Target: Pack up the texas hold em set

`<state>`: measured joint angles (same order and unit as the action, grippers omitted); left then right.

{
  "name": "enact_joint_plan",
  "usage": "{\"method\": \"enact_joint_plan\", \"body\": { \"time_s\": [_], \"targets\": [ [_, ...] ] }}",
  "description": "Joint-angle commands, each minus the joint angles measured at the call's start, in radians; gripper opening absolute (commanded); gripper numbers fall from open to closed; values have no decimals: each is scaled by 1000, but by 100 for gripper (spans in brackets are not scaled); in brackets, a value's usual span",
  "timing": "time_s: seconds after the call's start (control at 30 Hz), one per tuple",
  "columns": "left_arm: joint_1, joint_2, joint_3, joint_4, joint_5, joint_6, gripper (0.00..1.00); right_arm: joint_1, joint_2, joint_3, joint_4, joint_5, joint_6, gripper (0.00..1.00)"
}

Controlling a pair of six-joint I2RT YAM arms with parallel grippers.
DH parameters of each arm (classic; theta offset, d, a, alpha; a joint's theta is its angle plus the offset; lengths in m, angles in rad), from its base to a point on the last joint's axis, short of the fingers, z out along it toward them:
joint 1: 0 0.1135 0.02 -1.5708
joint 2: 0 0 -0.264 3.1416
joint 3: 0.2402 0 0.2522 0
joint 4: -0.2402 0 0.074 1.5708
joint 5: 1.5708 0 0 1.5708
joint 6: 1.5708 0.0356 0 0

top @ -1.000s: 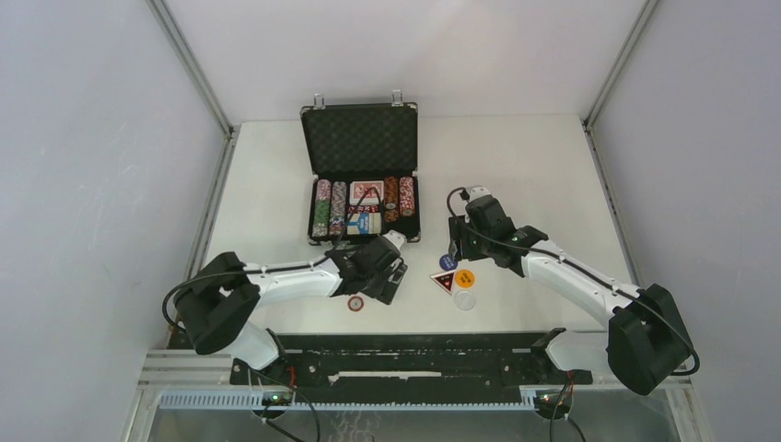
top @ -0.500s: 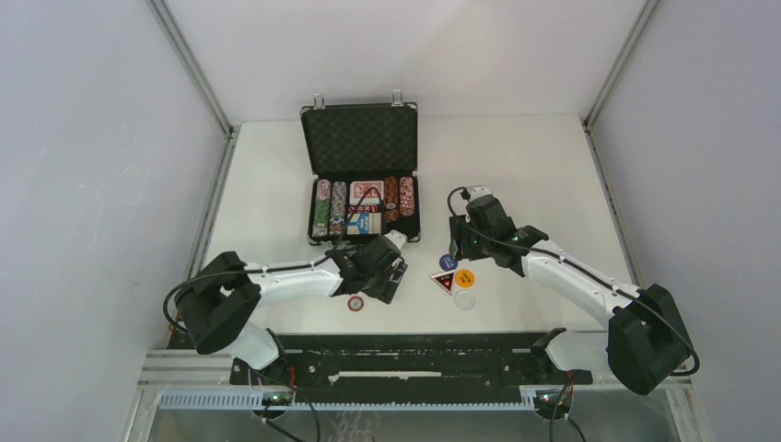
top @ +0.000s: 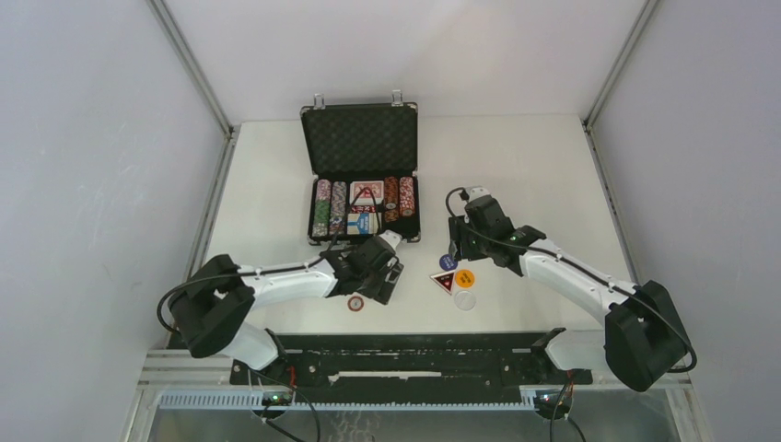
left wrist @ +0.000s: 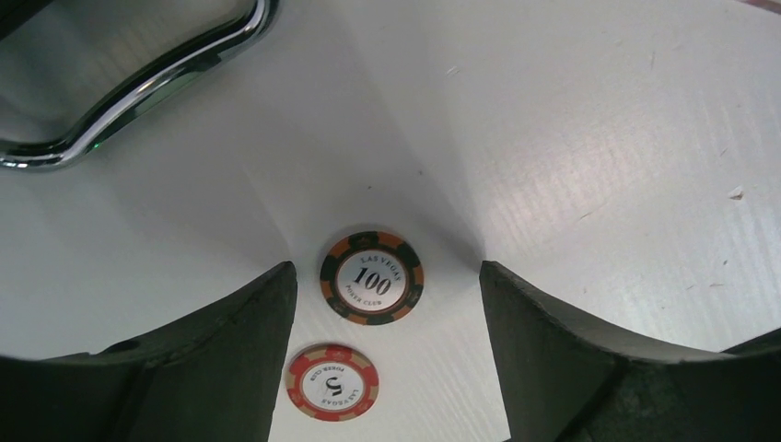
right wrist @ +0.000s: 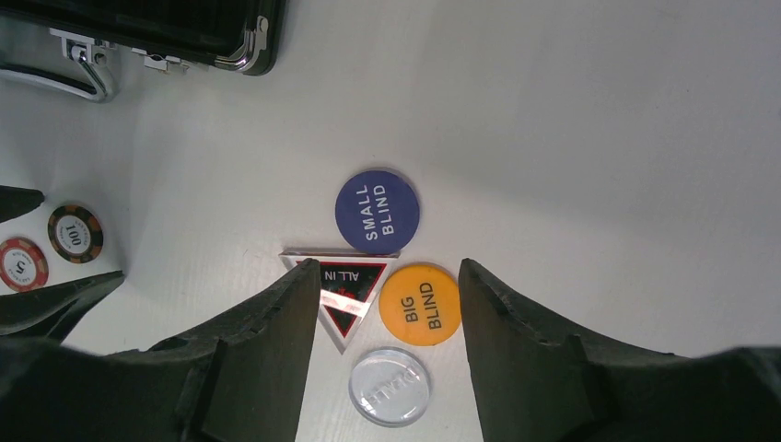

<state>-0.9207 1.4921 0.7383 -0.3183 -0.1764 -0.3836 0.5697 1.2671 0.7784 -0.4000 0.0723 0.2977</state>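
Note:
The black silver-edged case (top: 360, 138) lies open at the back, with rows of striped chips (top: 322, 208) and a red card deck (top: 366, 193) inside. My left gripper (top: 373, 287) is open and low over the table just in front of the case. In the left wrist view (left wrist: 387, 267) a black-and-orange 100 chip (left wrist: 371, 277) lies between its fingers, with a red 5 chip (left wrist: 332, 381) beside it. My right gripper (top: 458, 247) is open and empty (right wrist: 387, 267) above the dealer buttons: blue small blind (right wrist: 377, 209), triangular all-in (right wrist: 343, 287), orange big blind (right wrist: 419, 304), clear dealer (right wrist: 389, 387).
The case's metal handle (left wrist: 138, 101) lies flat on the table just beyond the left gripper. The red chip (top: 355, 302) also shows in the top view, near the table's front edge. Metal frame posts stand at the table's back corners.
My left arm has shifted slightly to the left over the two chips. The right arm, the chips and the buttons have hardly moved.

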Motion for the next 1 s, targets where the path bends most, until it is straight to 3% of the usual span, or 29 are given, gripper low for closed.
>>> {"method": "enact_joint_plan", "body": {
  "time_s": [0.0, 0.33, 0.97],
  "targets": [
    [16, -54, -39, -18, 6, -5, 78, -1, 9, -1, 43, -1, 9, 65],
    [14, -47, -47, -5, 58, -6, 74, 4, 17, -1, 43, 4, 12, 64],
    [12, -13, -48, -11, 68, -18, 45, 8, 37, -3, 55, 0, 12, 64]
  ]
}}
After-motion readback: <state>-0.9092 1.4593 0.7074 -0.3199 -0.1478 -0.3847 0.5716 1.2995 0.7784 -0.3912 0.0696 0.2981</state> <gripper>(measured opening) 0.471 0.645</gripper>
